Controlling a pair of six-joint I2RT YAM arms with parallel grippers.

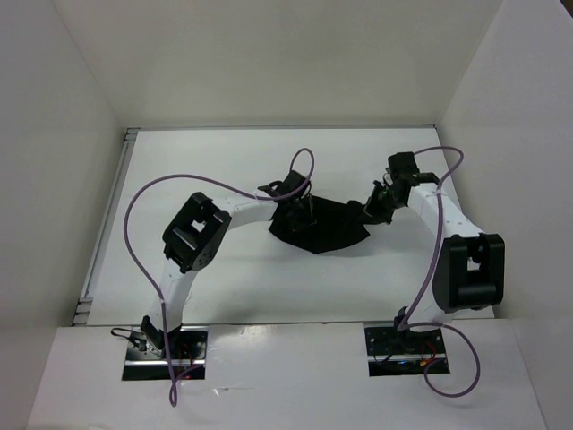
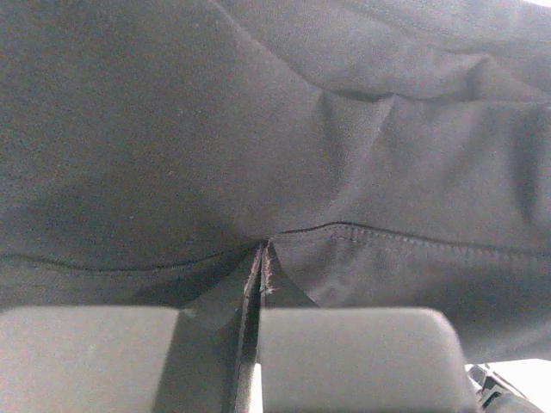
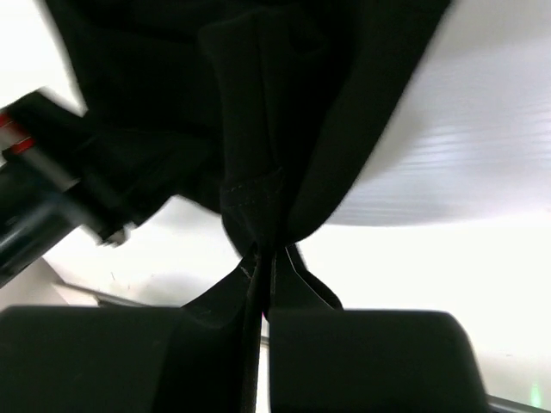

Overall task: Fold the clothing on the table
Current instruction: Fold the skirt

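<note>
From above, the clothing (image 1: 327, 228) lies near the middle of the table (image 1: 224, 287). It is a crumpled dark shape between the two arms. The left gripper (image 1: 303, 204) is at its upper left edge and the right gripper (image 1: 374, 208) is at its upper right corner. Both touch the cloth, but the jaws are too small to read here.

In the left wrist view, the clothing (image 2: 258, 129) fills nearly the whole picture. The left gripper (image 2: 261, 262) is pressed together, with a stitched hem pinched between its fingers (image 2: 344, 353).

In the right wrist view, the right gripper (image 3: 265, 262) is also pressed together, clamped on a thick bunched fold of the clothing (image 3: 258, 103). The cloth spreads out from the fingertips (image 3: 362, 353), and the white table (image 3: 465, 215) shows behind it on the right.
</note>
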